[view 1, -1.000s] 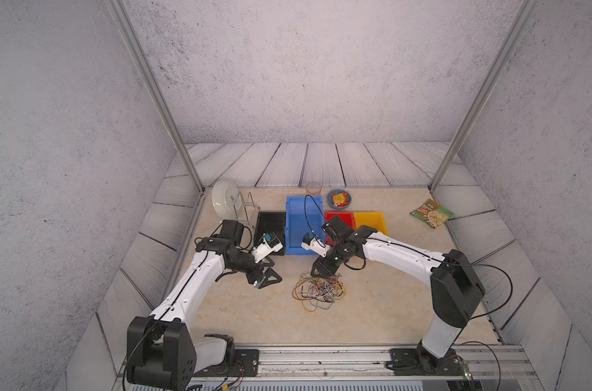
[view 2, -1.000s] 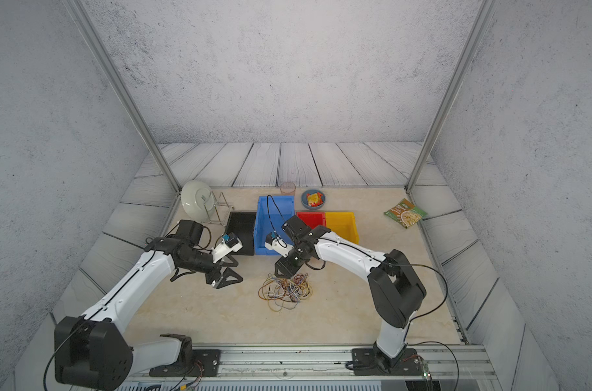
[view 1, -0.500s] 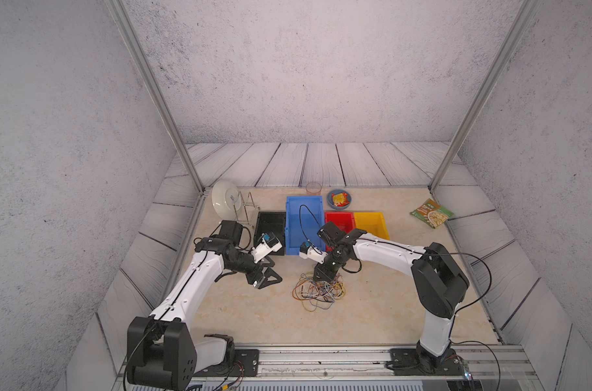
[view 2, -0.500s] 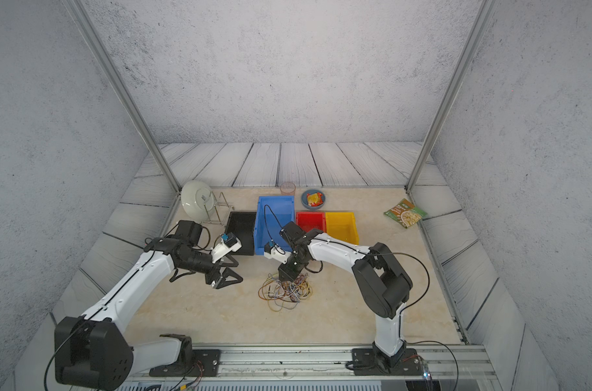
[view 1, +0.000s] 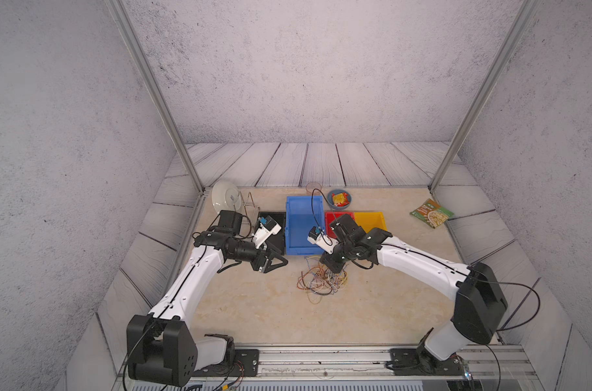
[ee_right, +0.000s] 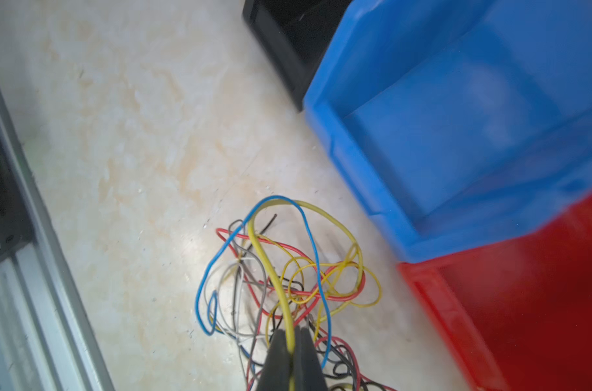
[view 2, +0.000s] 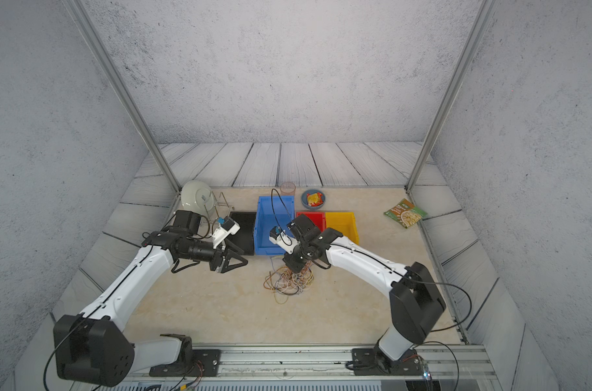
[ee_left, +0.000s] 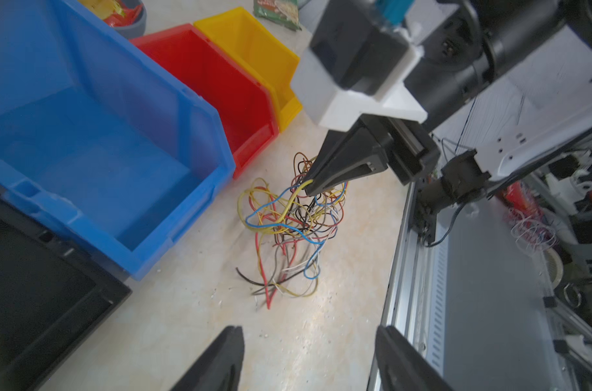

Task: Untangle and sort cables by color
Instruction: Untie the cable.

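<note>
Pinching a yellow cable (ee_right: 269,270), right gripper (ee_right: 292,333) meets the tangle (ee_left: 289,220).

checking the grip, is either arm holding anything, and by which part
The right gripper pinches one yellow cable between its fingers, on a stretch rising from the tangle; the left gripper holds nothing.
</note>
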`<state>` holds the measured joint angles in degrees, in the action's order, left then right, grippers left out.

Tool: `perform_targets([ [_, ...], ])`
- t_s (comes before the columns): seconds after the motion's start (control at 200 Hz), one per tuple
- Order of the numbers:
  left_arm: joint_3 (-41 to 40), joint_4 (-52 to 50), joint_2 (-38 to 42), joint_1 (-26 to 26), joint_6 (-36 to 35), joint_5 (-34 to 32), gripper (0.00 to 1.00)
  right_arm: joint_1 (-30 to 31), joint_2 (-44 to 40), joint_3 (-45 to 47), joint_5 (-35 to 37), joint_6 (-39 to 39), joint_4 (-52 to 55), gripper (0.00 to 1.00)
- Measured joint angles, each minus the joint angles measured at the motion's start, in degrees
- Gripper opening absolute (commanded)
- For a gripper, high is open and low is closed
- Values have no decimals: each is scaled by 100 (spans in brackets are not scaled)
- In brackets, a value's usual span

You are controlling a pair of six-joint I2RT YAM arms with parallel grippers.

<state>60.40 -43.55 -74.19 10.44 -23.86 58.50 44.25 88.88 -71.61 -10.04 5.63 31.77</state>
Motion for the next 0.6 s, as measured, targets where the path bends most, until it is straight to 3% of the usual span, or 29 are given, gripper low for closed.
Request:
perform_targets([
  [0.275,2,1196,-562,929,1318,98,75,-7,-601,142,898,-1386,-595,0],
  [0.6,-101,1965,-1141,955,1578,-850,87,-4,-879,297,1021,-2000,-669,0],
])
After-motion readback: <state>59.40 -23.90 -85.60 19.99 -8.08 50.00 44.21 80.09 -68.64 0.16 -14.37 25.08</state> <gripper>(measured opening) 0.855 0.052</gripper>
